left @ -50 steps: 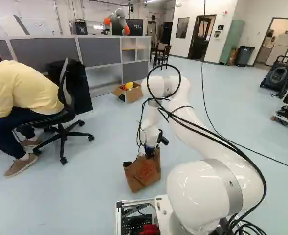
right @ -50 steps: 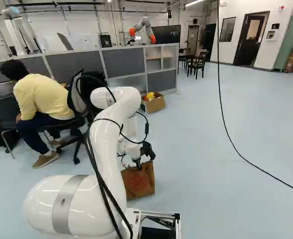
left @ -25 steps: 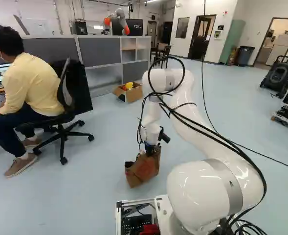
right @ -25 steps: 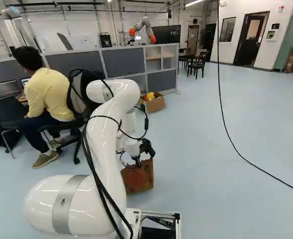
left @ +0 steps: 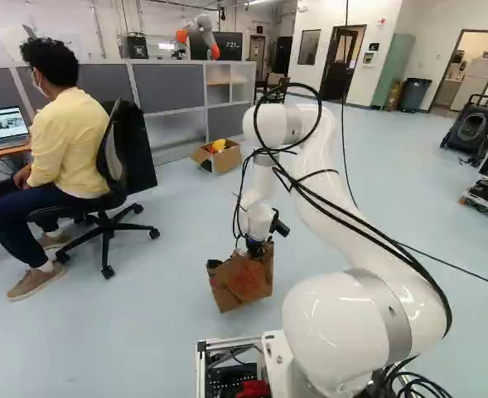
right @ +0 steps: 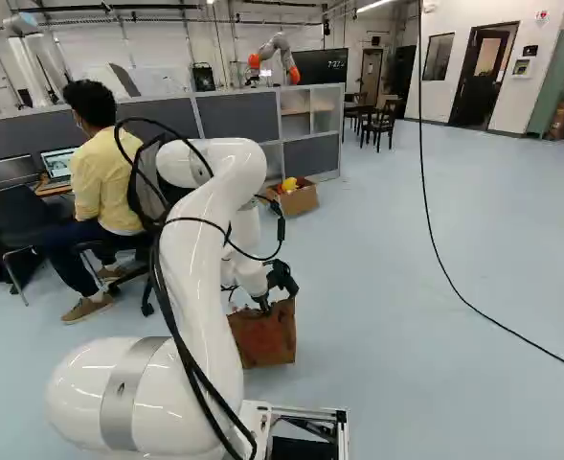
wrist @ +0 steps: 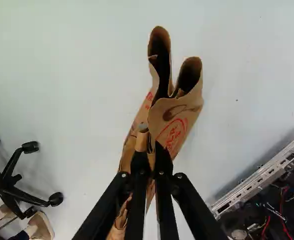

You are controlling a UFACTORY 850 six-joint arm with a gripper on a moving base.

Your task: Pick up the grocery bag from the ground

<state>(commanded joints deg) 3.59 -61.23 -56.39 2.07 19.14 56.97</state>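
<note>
1. Brown paper makes up the grocery bag [left: 242, 286], which is below the end of the white arm [left: 320, 178], ahead of the base.
2. Both fingers of the black gripper [left: 255, 248] are closed on the bag's upper part, pinching paper between them from two sides.
3. Seen from the wrist, the bag's folded rim stands partly open ahead of the fingertips, in two dark loops, with red print on its side.
4. Tilt shows in the left base view, where the bag's lower edge slopes. It seems to hang from the grip, though I can't be sure its bottom is clear of the floor [right: 454, 335].
5. On one side of the bag, well apart, is a black swivel chair [wrist: 29, 198]; on the other, nearer, runs the base's metal frame [wrist: 260, 176].
6. Farther off, a cardboard box [left: 224, 162] holding something yellow [left: 219, 145] sits by the grey partition [left: 169, 87]. Behind that stands another robot [right: 278, 50] with orange parts.
</note>
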